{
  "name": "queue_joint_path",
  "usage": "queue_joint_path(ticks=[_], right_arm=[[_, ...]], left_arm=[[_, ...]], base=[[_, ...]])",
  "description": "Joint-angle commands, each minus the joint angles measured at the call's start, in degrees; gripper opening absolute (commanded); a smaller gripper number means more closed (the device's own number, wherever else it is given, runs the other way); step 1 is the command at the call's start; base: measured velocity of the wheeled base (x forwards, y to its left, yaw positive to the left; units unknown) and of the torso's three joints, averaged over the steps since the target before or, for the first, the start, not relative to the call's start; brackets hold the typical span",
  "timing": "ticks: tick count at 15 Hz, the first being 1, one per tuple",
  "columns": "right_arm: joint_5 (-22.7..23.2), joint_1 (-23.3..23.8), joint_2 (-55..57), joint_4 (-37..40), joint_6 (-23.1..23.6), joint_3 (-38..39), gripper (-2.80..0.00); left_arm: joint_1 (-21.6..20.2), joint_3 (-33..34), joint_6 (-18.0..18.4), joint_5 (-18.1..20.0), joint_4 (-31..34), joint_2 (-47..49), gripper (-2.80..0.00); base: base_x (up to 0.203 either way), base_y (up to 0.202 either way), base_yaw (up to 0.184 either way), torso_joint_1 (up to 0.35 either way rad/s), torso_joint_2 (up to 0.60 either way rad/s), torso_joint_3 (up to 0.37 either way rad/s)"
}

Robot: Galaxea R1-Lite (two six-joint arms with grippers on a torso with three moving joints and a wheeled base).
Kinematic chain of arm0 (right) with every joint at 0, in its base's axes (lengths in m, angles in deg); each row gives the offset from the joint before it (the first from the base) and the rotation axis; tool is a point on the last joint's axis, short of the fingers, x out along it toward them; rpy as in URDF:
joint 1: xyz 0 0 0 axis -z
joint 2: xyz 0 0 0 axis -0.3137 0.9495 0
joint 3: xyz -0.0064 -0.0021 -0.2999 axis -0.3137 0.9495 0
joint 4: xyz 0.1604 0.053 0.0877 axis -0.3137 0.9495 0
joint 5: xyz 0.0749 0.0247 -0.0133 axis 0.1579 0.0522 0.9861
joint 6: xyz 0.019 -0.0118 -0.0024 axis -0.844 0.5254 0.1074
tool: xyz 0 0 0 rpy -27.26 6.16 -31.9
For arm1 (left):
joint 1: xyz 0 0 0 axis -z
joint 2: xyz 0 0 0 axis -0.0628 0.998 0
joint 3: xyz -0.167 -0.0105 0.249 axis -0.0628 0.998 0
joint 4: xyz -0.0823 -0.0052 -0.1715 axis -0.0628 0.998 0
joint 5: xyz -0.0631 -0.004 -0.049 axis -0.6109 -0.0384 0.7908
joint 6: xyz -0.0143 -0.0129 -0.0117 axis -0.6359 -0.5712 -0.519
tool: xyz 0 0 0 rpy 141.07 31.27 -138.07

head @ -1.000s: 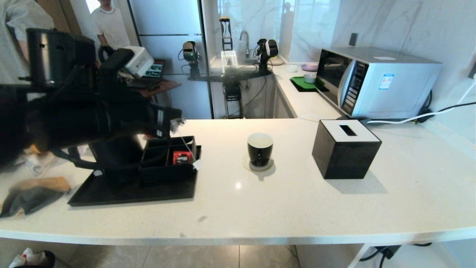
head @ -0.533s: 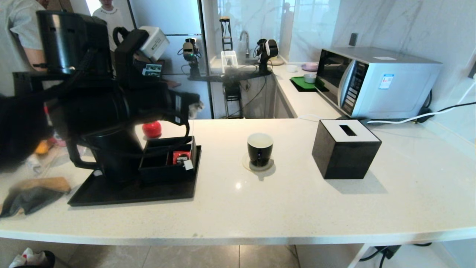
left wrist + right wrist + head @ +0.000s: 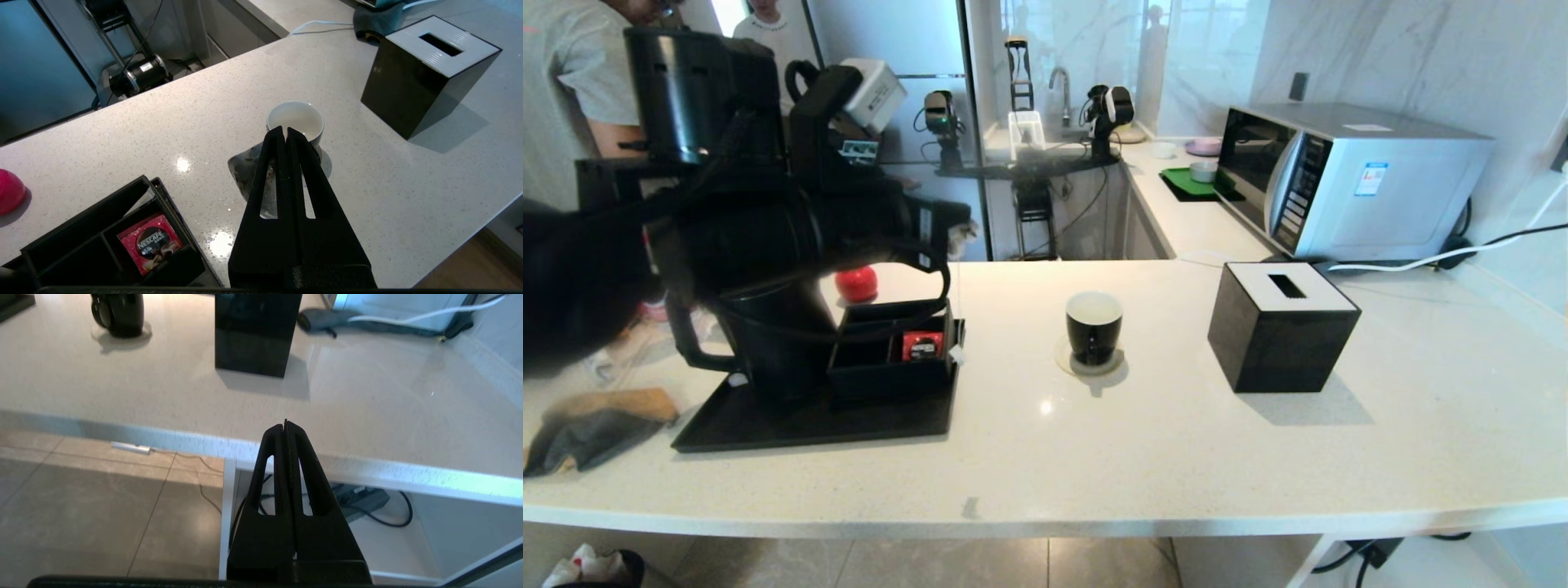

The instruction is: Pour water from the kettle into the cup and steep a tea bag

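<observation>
My left gripper (image 3: 960, 225) hangs above the worktop between the black tray and the cup, shut on the tea bag (image 3: 965, 236). In the left wrist view the greyish pouch (image 3: 244, 173) dangles under the closed fingers (image 3: 304, 171), just short of the cup (image 3: 296, 119). The bag's thin string drops to a small white tag (image 3: 956, 354) near the organiser. The black cup (image 3: 1094, 327) with a white inside stands on a round coaster. On the tray stands the tall black kettle (image 3: 772, 343). My right gripper (image 3: 285, 424) is moving above the level of the worktop, near its front edge, shut and empty.
A black tissue box (image 3: 1278, 331) stands right of the cup, with a microwave (image 3: 1347, 180) behind it. The black tray (image 3: 809, 420) carries an organiser holding a red sachet (image 3: 921, 345). A red cap (image 3: 856, 283) and a dark cloth (image 3: 588, 429) lie at the left. People stand behind.
My left arm has risen and moved right toward the cup, carrying the tea bag. The hanging tag has swung beside the organiser. The cup and kettle have not moved.
</observation>
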State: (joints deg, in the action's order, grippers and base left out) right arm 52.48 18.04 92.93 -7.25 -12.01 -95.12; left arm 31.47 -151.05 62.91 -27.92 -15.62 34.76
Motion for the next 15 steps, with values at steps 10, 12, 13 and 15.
queue_joint_path(ticks=[10,12,13,15], right_arm=[[19.0,-7.4,58.2,-38.2,1.3,-16.7,-2.80],[22.0,-12.3,67.0,-44.4,2.1,-20.9,-2.80],[22.7,-16.4,70.5,-46.7,2.4,-22.5,-2.80],[23.5,-23.6,76.4,-50.6,2.7,-25.1,-2.80]], left_arm=[[2.1,0.0,0.1,-0.5,-2.6,0.9,-2.80],[2.6,-0.1,0.2,-0.6,-2.6,0.8,-2.80],[2.9,-0.1,0.2,-0.7,-2.6,0.7,-2.80],[3.7,-0.1,0.3,-0.8,-2.6,0.6,-2.80]], base=[[0.000,0.000,0.000,0.000,0.00,0.000],[0.000,0.000,0.000,0.000,0.00,0.000],[0.000,0.000,0.000,0.000,0.00,0.000],[0.000,0.000,0.000,0.000,0.00,0.000]])
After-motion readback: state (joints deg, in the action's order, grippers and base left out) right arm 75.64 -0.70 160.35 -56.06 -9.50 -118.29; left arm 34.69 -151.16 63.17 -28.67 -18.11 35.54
